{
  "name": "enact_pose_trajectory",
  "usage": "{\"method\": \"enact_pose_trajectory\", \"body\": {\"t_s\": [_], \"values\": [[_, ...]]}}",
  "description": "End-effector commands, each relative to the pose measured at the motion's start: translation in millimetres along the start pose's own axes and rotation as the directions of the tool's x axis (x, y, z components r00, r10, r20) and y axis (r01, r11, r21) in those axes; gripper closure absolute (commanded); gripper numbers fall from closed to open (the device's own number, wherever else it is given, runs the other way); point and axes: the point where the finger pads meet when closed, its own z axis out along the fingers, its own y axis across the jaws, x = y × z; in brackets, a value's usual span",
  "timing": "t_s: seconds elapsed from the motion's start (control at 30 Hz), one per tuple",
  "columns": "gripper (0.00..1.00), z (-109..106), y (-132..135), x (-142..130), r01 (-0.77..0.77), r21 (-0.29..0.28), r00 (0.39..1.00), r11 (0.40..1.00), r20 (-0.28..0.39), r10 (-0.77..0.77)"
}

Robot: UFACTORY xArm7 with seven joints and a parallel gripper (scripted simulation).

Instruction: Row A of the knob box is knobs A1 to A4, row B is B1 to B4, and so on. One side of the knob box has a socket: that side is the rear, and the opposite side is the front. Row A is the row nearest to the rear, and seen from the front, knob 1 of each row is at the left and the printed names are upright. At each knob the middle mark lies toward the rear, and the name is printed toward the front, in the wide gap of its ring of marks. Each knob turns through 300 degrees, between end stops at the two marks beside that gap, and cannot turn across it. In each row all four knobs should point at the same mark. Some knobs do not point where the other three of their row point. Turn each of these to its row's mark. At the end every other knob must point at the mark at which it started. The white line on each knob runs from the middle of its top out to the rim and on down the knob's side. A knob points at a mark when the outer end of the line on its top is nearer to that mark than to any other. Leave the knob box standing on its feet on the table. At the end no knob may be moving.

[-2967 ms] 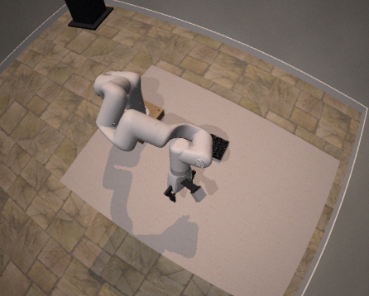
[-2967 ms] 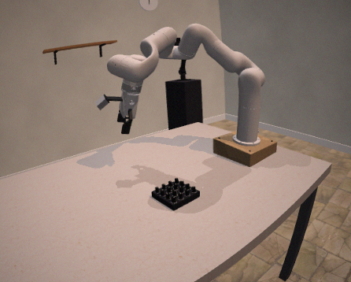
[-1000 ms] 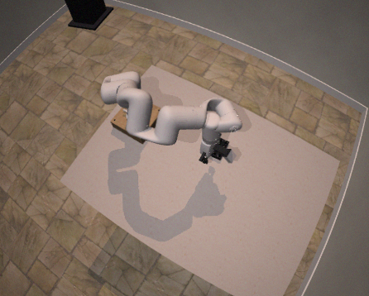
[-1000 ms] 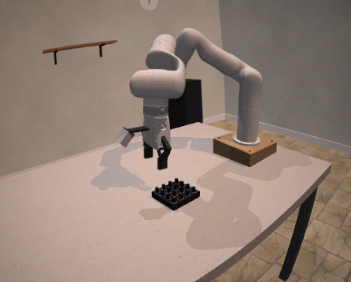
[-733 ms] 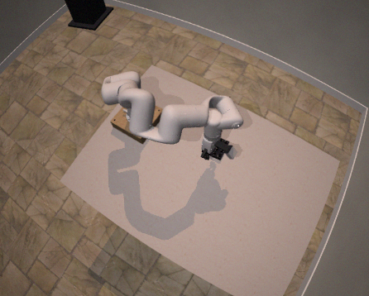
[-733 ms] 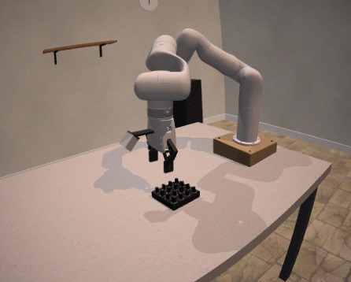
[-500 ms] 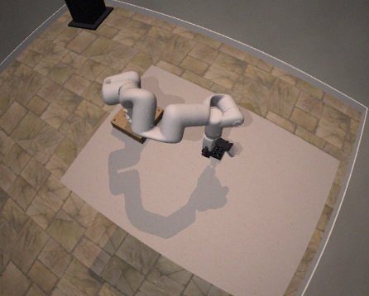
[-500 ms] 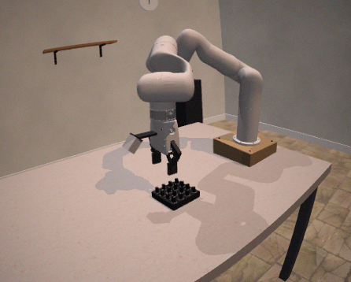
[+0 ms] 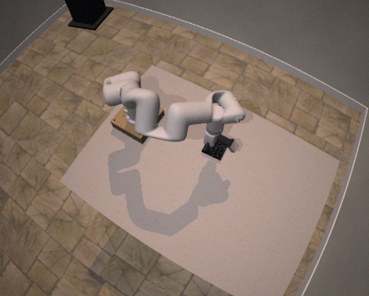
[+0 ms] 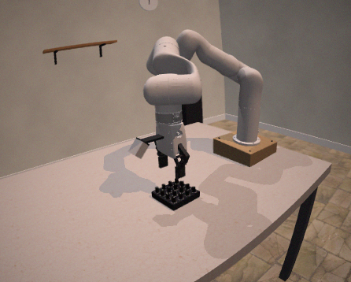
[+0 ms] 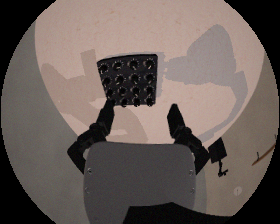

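The knob box [image 10: 176,196] is a small black square block with rows of dark knobs, standing on the pale table. It also shows in the overhead view [image 9: 216,149] and in the wrist view [image 11: 128,80]. The knob lines and printed names are too small to read. My gripper [image 10: 171,165] is open and empty. It hangs just above the box's far edge, fingers pointing down. In the wrist view the two fingertips straddle the box's near edge without touching a knob.
The arm's wooden base block [image 10: 245,147] stands at the table's right rear. The table edge [image 10: 275,205] runs along the right front. A black cabinet [image 9: 88,11] stands on the floor off the table.
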Motion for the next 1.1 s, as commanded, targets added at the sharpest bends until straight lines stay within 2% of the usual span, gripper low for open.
{"method": "enact_pose_trajectory", "body": {"t_s": [0.0, 1.07], "values": [[0.0, 0.8, -12.5, -4.2, 0.011, 0.009, 1.0, 1.0, 0.008, -0.011], [0.0, 1.9, -17.5, -6.5, 0.014, 0.013, 1.0, 1.0, 0.014, -0.014]]}}
